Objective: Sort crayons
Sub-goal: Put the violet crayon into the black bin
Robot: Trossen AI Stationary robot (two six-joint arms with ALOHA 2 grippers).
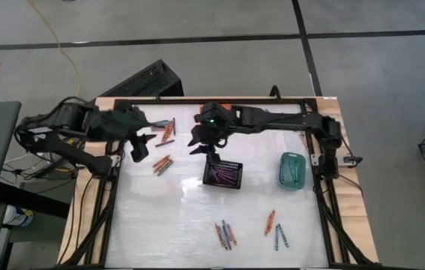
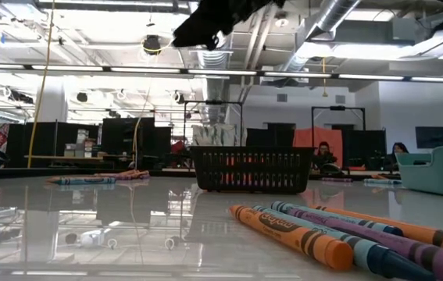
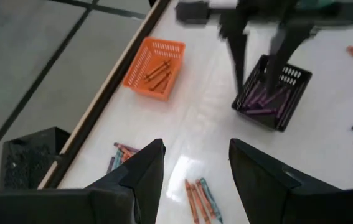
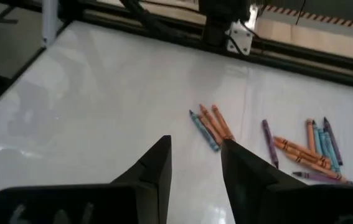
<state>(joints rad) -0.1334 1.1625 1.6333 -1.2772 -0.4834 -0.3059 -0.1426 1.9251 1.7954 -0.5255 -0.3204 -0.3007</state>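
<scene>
Crayons lie in loose groups on the white table: one far left (image 1: 167,129), one just nearer (image 1: 162,163), and two by the near edge (image 1: 225,234) (image 1: 276,225). Purple crayons lie in the black basket (image 3: 272,93) and orange ones in the orange basket (image 3: 154,65). My right gripper (image 1: 206,148) hangs open above the table just left of the black basket, with nothing between its fingers (image 4: 195,152). My left gripper (image 1: 139,148) is raised at the table's left side, open and empty (image 3: 196,155).
A teal basket (image 1: 293,169) stands at the right, with crayons in it. The right arm stretches over the table's far side and covers most of the orange basket in the high view. A black frame (image 1: 115,187) edges the table. Bare white tabletop lies at the front left.
</scene>
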